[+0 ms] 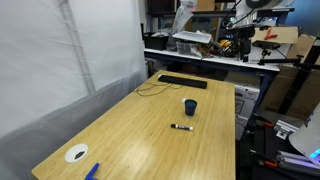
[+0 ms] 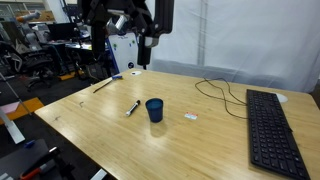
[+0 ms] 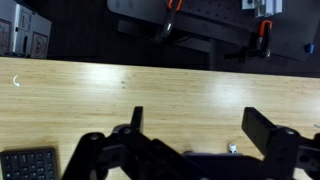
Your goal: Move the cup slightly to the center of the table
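Observation:
The small dark blue cup stands upright on the light wood table, near its middle; it also shows in an exterior view. My gripper hangs high above the table, well apart from the cup. In the wrist view the gripper is open and empty, with bare table top between its fingers. The cup is out of the wrist view. The gripper is in the exterior view that looks along the table.
A black marker pen lies beside the cup. A black keyboard and a thin cable lie toward one end. A small white bit lies near the cup. A white disc and a blue item lie at the near end.

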